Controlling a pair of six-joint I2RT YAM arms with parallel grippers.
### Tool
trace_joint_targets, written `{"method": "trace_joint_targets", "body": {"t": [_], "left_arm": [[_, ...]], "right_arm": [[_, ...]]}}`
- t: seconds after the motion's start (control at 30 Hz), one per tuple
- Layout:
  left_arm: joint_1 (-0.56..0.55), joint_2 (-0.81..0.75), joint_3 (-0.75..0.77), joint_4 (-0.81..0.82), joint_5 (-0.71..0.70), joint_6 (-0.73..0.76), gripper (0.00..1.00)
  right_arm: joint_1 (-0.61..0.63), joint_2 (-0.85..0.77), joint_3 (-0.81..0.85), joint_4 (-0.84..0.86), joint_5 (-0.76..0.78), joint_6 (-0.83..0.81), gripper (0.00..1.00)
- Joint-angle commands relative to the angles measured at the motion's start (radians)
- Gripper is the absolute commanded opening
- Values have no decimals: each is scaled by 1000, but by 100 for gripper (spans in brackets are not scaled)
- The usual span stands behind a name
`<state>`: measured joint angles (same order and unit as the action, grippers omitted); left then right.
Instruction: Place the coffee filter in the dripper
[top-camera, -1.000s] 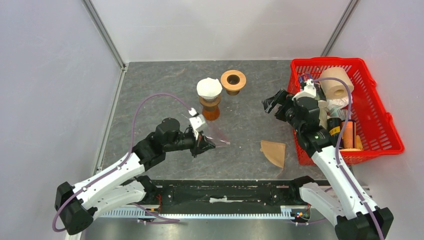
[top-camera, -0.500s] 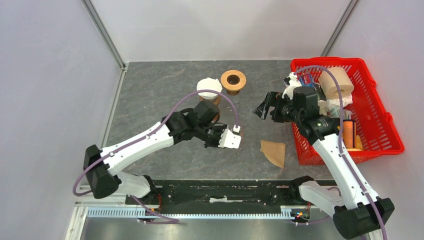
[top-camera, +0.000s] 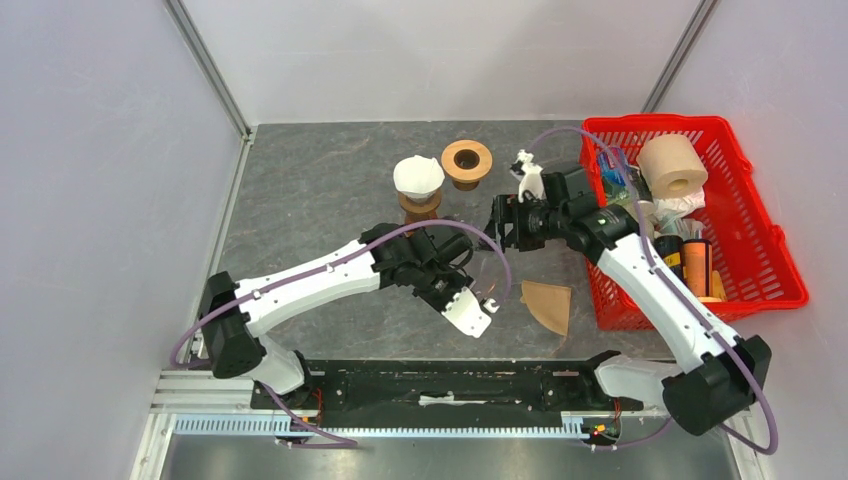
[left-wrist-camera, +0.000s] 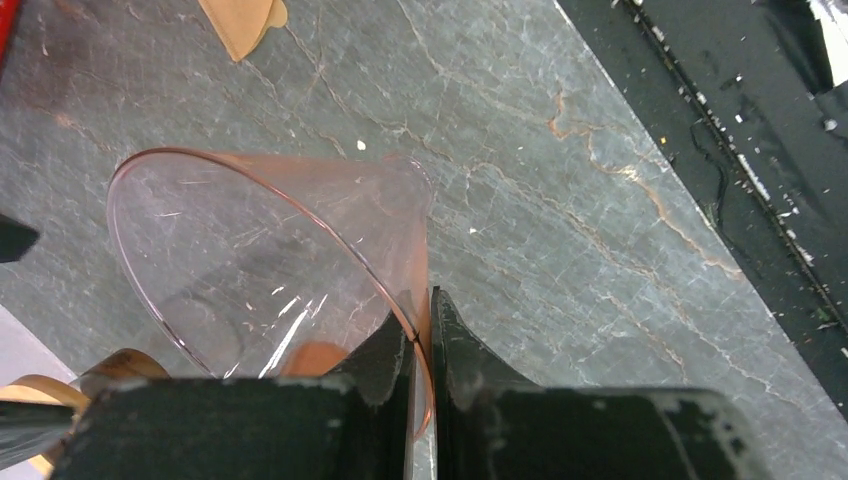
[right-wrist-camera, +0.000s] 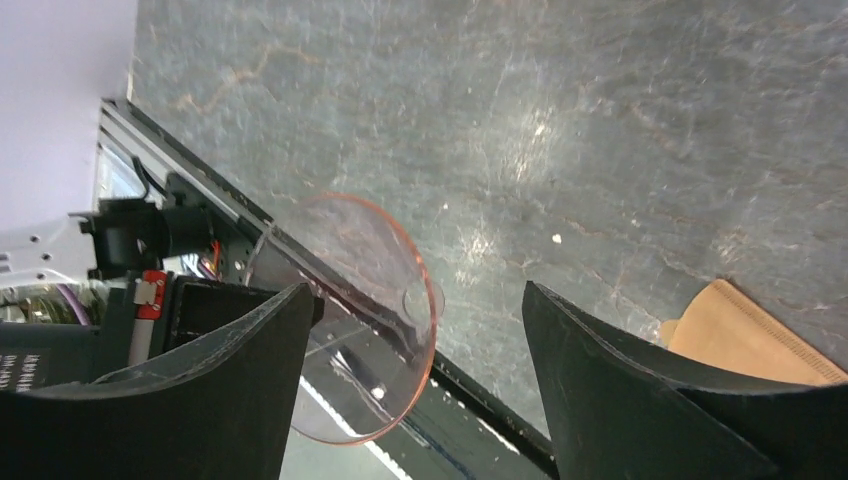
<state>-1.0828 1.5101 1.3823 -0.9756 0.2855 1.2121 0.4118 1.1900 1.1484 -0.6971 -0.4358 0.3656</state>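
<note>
Dripper (left-wrist-camera: 270, 250), clear and pink-tinted, hangs over the near middle of the table (top-camera: 320, 200). The left gripper (left-wrist-camera: 422, 318) pinches it at the rim, jaws almost closed on the thin wall. Its mouth looks tilted rather than level. Just to its right the brown filter (top-camera: 547, 303) lies flat on the table near the basket (top-camera: 660, 120), with nothing touching it. Farther back the right gripper (right-wrist-camera: 410, 300) hovers with jaws wide apart and empty, facing the dripper. Beyond that are a brown stand (top-camera: 421, 215) topped with white paper (top-camera: 418, 175) and a brown ring (top-camera: 466, 162).

The step in hand, I judge, is passing the dripper from the left gripper to the right. The right arm should move to the dripper and close on it. The left should hold the dripper steady until the right grips it, then let go. A rim pinch is a weak hold, so the paper is best lowered in gently, point first, not pushed.
</note>
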Motion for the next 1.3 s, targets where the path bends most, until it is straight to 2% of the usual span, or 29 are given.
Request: {"method": "trace_joint_targets", "body": {"t": [0.0,0.17,0.3,0.43,0.63,0.67,0.7,0.73,0.77,0.8,0.93,1.03,1.13,1.27], "left_arm": [[-7,16,60,-22,-68,83,3],[-24,22,70,-22,-99,92,3],[-31,32,77,-20,-108,97,3],[-47,47,80,19,-152,48,4],[-58,29,65,63,-151,31,7],[-58,21,61,82,-150,16,12],[-58,13,59,102,-149,-8,23],[-59,0,53,125,-146,-42,40],[-58,-11,47,149,-139,-64,76],[-58,-28,31,168,-126,-77,89],[-57,-124,-67,311,-86,-170,90],[-39,-223,-161,526,-124,-397,91],[33,-321,-263,726,-105,-581,91],[167,-425,-404,1024,-274,-914,92]], "right_arm": [[44,40,51,-55,49,-38,83],[96,113,71,-120,64,-82,77],[118,143,62,-127,68,-83,68],[125,157,65,-119,72,-83,50],[125,152,69,-131,105,-84,7],[124,148,71,-132,111,-83,1],[124,142,74,-133,124,-81,0],[125,134,76,-131,141,-75,0],[125,126,78,-131,166,-69,0],[125,114,79,-131,193,-60,0],[108,55,83,-132,263,-37,0],[42,16,83,-118,267,-18,0],[-39,-7,85,-69,247,8,0],[-97,20,150,6,247,26,0]]}}
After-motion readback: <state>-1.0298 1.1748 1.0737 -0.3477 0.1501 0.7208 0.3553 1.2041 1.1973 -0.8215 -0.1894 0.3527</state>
